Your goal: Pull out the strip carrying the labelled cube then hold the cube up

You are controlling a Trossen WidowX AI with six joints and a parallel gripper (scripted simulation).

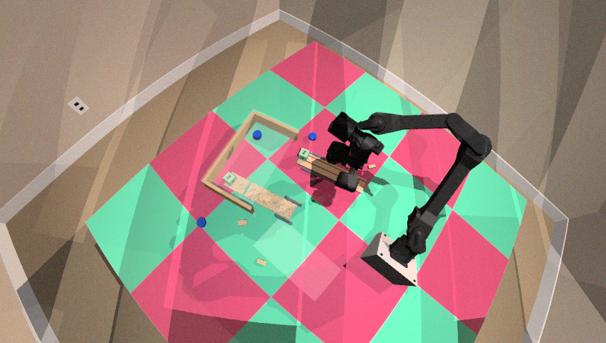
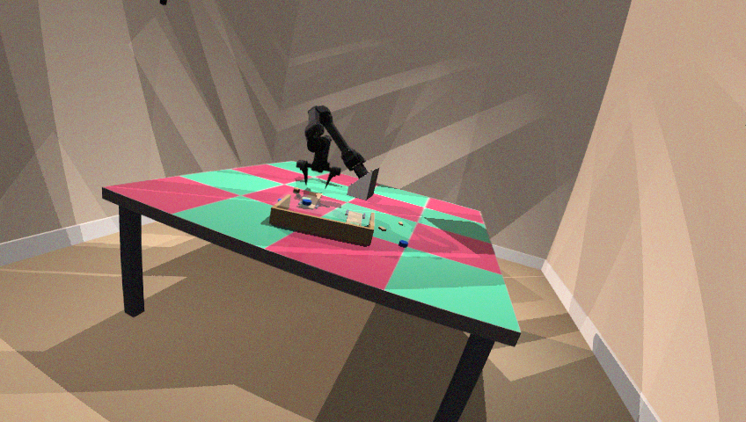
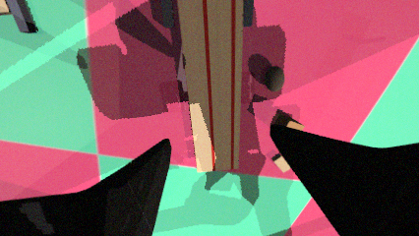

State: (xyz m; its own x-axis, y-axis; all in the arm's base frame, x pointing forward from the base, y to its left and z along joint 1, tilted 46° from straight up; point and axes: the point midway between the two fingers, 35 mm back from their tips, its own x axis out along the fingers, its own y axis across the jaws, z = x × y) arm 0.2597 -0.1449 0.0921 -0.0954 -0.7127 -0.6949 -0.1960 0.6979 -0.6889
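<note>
A pale strip with red lines [image 1: 321, 167] [image 3: 221, 74] lies outside the wooden frame, in one piece where it shows. A pale green cube marked Z [image 1: 303, 153] sits on its far end. A speckled strip [image 1: 271, 201] [image 2: 354, 216] has a gap across it. Its short separate piece [image 1: 239, 183] carries another Z cube [image 1: 229, 177] inside the frame. My gripper [image 2: 316, 186] [image 3: 220, 136] is open and empty. It hangs above the near end of the red-lined strip, with one finger on each side in the wrist view. Its fingertips are hidden in the top view.
The wooden frame [image 1: 228, 148] [image 2: 321, 224] stands around the far ends. Grey rails [image 1: 309, 171] [image 3: 248, 12] flank the strips. Blue discs [image 1: 257, 134] [image 1: 312, 136] [image 1: 201, 222] and small tan blocks [image 1: 242, 222] [image 1: 261, 261] [image 1: 371, 166] lie about.
</note>
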